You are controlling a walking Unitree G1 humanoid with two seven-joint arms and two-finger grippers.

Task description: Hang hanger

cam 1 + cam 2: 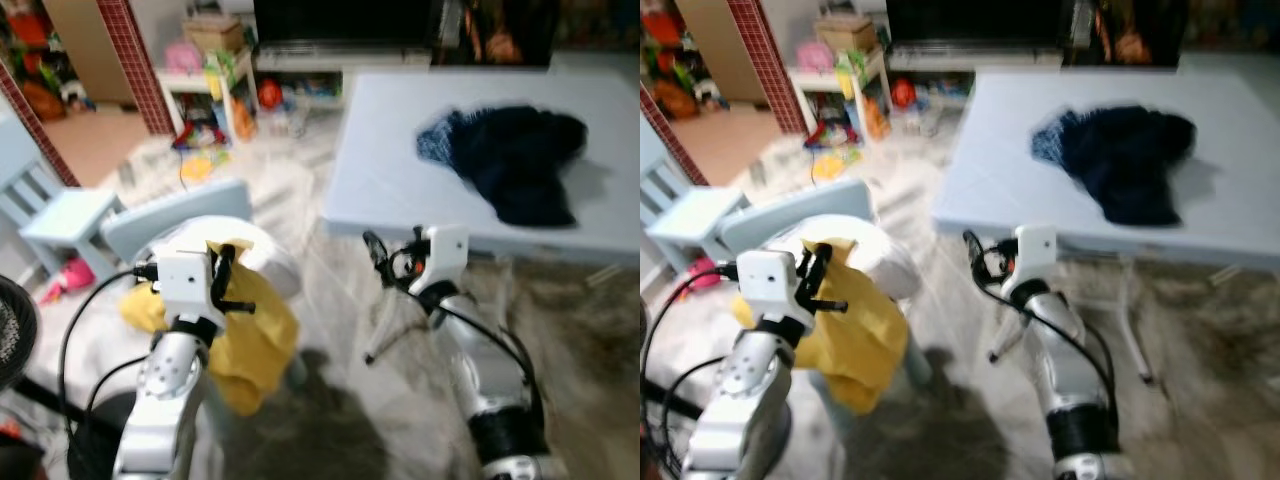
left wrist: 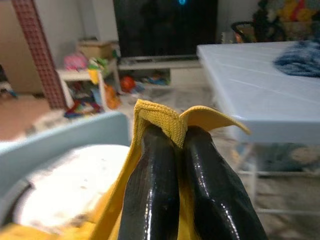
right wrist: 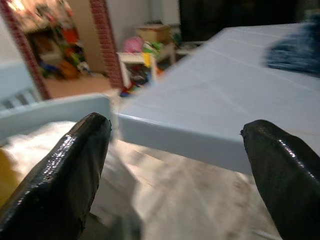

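While the left gripper (image 2: pixel 172 150) has its fingers clenched on a thin fold of yellow cloth (image 1: pixel 262 335), the right gripper (image 3: pixel 175 165), at three o'clock, gapes released; walking could shake that cloth loose.

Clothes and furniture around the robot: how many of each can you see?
Yellow cloth, pinched in the left gripper: 1
Dark blue clothes, piled on the table: 1
Tables: 2
Small blue chairs: 2
Total: 6
The right gripper holds nothing.
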